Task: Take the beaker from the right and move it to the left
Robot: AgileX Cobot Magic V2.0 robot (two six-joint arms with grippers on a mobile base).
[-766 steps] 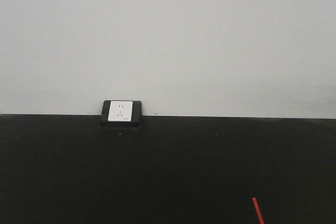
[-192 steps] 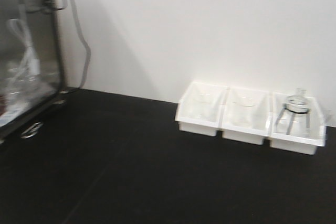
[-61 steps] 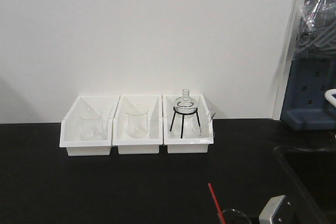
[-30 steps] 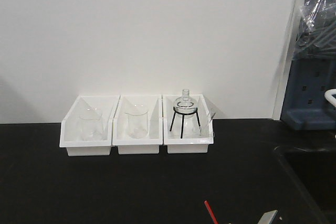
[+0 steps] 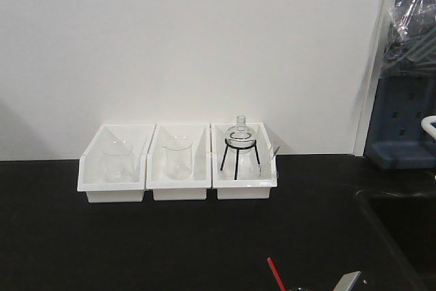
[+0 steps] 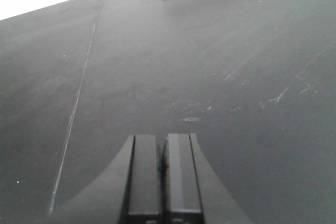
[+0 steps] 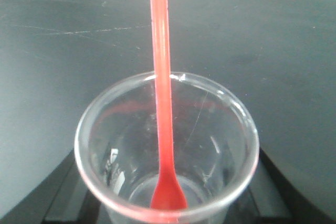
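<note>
Beaker point(image 7: 167, 148) with red stirrer point(image 7: 161, 77) sits between right hand's jaws, apparently released, on counter point(image 7: 63, 40) | left hand point(image 6: 163, 177) clenched, empty | advice: draw right hand away level and slow so stirrer stays in

Three white bins point(image 5: 178, 182) line the wall; black countertop point(image 5: 136, 243) before them lies open.

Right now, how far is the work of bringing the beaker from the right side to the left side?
The grab looks done: in the right wrist view the beaker, with a red stirring rod inside, sits between dark parts that look like the right gripper's fingers, on the black table. The left gripper is shut and empty. Left to do: only draw the right gripper away; the beaker is already carried over and set down.
</note>
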